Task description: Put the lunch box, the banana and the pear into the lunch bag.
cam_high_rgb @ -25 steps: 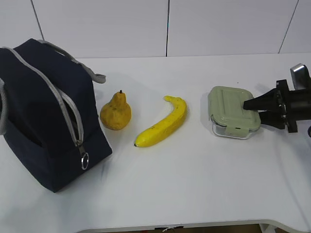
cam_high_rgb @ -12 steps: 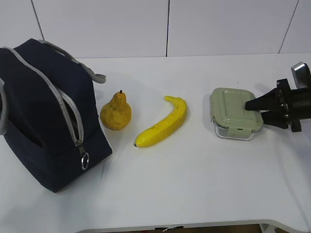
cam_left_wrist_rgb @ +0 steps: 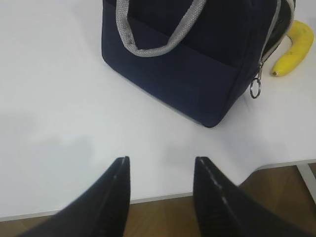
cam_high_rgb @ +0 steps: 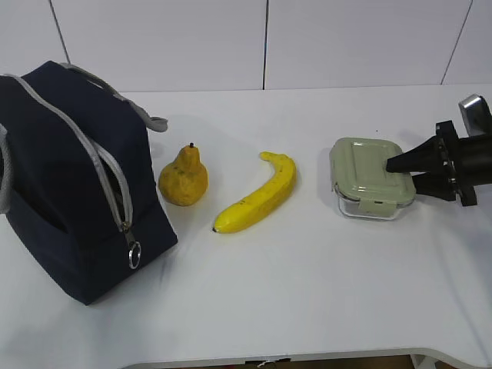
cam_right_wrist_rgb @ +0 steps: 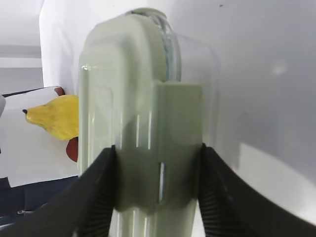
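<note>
- Tabletop (cam_high_rgb: 307,292): white, carrying four things in a row from left to right.
- Far left: a boxy navy-blue fabric lunch bag (cam_high_rgb: 69,184) with grey zipper trim and grey webbing handles; zipper parted along the top, a metal ring hanging from the pull.
- Just beside the bag's right end: a small golden-yellow speckled pear (cam_high_rgb: 183,178), upright, dark stem up.
- Right of the pear, apart from it: a curved yellow banana (cam_high_rgb: 257,200), lying flat.
- Right side: a flat rectangular lunch box (cam_high_rgb: 371,178), sage-green lid, clear base, clip latches.
- Right black tool (cam_high_rgb: 396,171): clamped on the lunch box's right end, one finger above the lid, one below; box lying level.
- Left black tool (cam_left_wrist_rgb: 160,190): fingers apart, gripping nothing, above the tabletop's front edge, near the bag.
</note>
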